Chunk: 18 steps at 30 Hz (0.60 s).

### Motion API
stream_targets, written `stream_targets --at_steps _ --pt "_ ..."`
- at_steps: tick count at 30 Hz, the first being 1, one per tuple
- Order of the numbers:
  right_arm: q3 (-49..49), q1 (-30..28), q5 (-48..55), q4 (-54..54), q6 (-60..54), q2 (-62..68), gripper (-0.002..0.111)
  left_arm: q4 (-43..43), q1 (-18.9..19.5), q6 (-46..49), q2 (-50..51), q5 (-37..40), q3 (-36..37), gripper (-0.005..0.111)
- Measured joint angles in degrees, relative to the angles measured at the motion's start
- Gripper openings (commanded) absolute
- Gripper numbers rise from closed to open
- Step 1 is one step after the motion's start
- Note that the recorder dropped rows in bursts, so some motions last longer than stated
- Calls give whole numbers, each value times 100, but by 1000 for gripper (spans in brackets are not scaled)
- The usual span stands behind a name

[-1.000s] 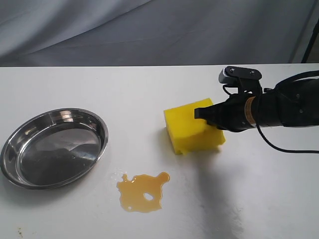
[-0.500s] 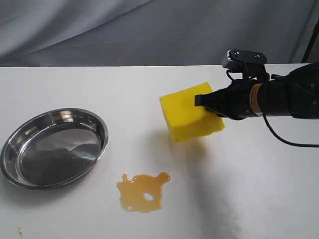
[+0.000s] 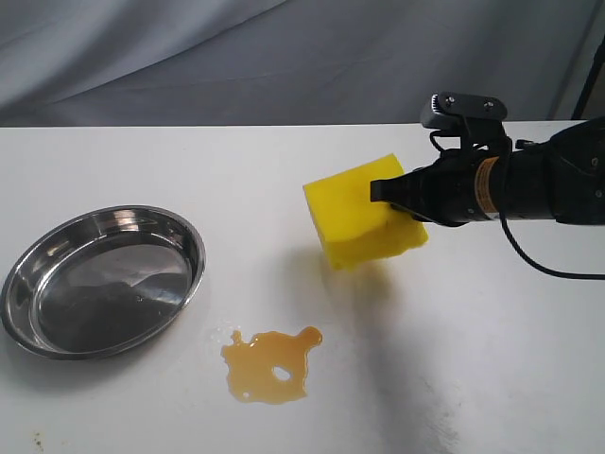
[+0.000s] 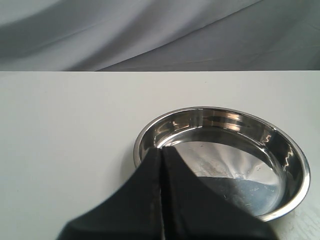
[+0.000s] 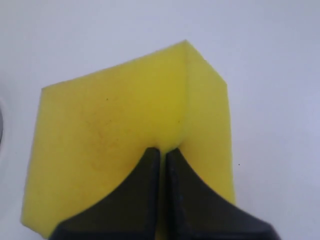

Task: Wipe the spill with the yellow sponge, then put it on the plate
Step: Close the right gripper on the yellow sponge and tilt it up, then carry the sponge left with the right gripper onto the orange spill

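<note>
Right gripper (image 3: 376,192) jaws clamped on yellow sponge (image 3: 345,225), centre right of frame, held above table (image 3: 142,161). Spill (image 3: 271,364) lower centre. Plate (image 3: 195,248) far left. Left gripper (image 4: 161,150) jaws pressed together, empty, short of plate.

left gripper (image 4: 161,149): dark jaws pressed together, only a thin seam between them, nothing held
plate (image 4: 299,162): shiny steel, round, raised rim, inside bare and reflective
gripper vs plate: tips short of the rim, no contact
table (image 4: 65,130): white, plate sits on it
backdrop (image 4: 150,30): grey cloth, folds
</note>
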Motion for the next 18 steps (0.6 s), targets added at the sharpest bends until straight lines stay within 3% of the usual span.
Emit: stream_targets --at_steps 18 --pt "0 0 0 0 -260 0 0 0 0 0 0 0 0 0"
